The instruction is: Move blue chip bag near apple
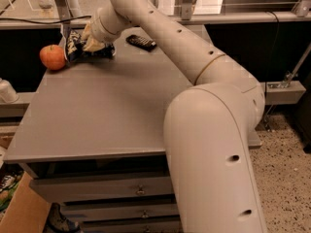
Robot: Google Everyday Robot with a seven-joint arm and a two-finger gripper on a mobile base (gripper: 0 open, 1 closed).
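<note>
Only one camera view to go on here. The claw (pixel 91 43) is seen at the far left corner of the worktop (pixel 112 115), pressed right into the blue chip bag (pixel 73 45). Whether it's clamped on the bag or just resting against it can't be told, since the foil is bunched up around it. The bag is found just beside the apple (pixel 52 57), on the apple's right. It may be touching it, but the gap can't be made out. Judged from that, the task looks pretty much done.

What could go wrong:
- The apple sits right by the left edge of the worktop, so if the bag is shoved any further left, the apple could be nudged and rolled off.
- If the claw is pulled back with foil caught on it, the bag could be dragged away from the apple.
- The crumpled bag looks propped up rather than flat, so it may flop over once released, which is probably harmless.
- The black remote (pixel 142 42) lies close to the arm (pixel 194 57) and could be clipped by a sloppy retreat.
</note>
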